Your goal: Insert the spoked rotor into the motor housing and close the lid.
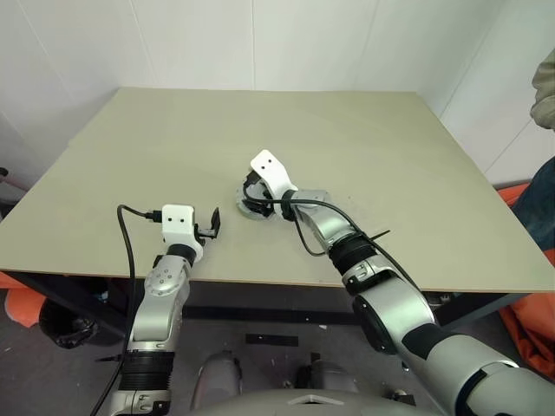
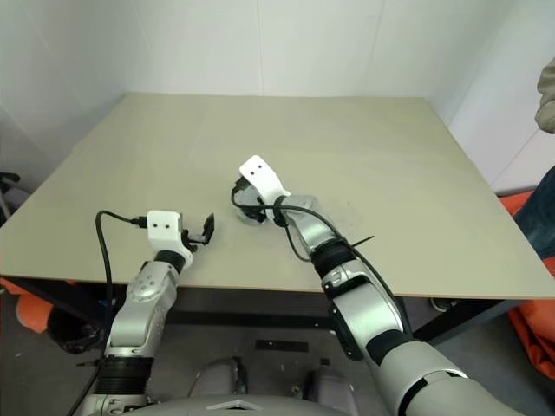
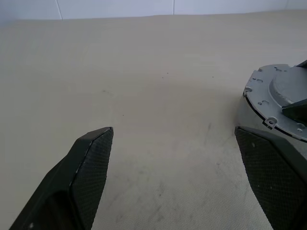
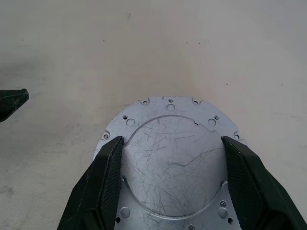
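Observation:
The lid [image 4: 175, 163], a pale grey disc with a notched, drilled rim and a scratched raised centre, lies flat near the middle of the table [image 1: 364, 147]. My right gripper [image 4: 171, 140] comes down on it from above, one finger against each side of the raised centre. In the left wrist view the lid [image 3: 276, 88] tops a low round stack. The spoked rotor is hidden, but the motor housing's side wall shows under the lid. My left gripper [image 1: 212, 227] hovers open and empty just left of the lid, near the table's front edge.
The table's front edge runs just below both arms, and white walls stand behind it. A person's sleeve [image 1: 545, 87] shows at the far right, above orange fabric [image 1: 533, 217] on the floor. A fingertip [image 4: 12, 101] of the left gripper shows in the right wrist view.

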Tool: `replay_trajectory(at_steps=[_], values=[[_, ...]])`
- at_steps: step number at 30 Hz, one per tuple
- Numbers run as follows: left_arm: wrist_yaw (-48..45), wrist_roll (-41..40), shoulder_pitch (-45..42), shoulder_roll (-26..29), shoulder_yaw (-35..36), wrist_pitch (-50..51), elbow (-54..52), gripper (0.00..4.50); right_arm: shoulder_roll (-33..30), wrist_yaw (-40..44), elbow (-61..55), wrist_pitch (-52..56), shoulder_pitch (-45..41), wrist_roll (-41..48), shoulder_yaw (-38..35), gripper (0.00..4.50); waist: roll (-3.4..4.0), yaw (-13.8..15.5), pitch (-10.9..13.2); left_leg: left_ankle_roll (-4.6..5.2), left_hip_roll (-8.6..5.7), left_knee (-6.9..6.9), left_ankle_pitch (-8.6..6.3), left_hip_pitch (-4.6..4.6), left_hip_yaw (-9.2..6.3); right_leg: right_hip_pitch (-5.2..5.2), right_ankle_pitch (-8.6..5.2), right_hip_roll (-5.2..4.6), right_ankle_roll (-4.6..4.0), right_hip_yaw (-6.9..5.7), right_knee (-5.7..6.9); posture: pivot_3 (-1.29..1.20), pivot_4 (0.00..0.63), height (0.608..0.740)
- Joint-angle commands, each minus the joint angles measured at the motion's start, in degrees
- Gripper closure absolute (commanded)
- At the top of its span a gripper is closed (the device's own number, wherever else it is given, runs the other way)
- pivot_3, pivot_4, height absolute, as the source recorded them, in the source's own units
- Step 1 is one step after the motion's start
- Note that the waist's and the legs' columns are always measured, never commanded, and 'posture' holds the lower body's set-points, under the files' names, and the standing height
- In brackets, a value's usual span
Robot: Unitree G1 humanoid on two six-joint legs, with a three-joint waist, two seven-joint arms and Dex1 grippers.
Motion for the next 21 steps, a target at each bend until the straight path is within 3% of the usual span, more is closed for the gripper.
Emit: replay_trajectory(at_steps=[1, 21], values=[[0.09, -0.18, -1.01, 0.04, -0.04, -0.21, -2.48, 0.21, 0.06, -0.91, 1.58, 1.43, -0.65, -0.77, 0.23, 1.39, 0.00, 0.00, 0.00, 0.00, 0.00, 0.00, 0.00, 0.01, 0.00, 0.01, 0.00, 0.00, 0.00, 0.00, 0.00, 0.00, 0.000, 0.740], [-1.91, -0.49, -1.55, 1.02, -0.35, -1.02, -1.91, 0.21, 0.32, -2.22, 5.82, 4.72, -2.12, -0.22, -0.59, 1.39, 0.03, 0.11, 0.00, -0.02, -0.01, -0.05, 0.00, 0.42, 0.01, 0.33, -0.01, -0.01, 0.01, 0.02, 0.01, 0.00, 0.000, 0.740]])
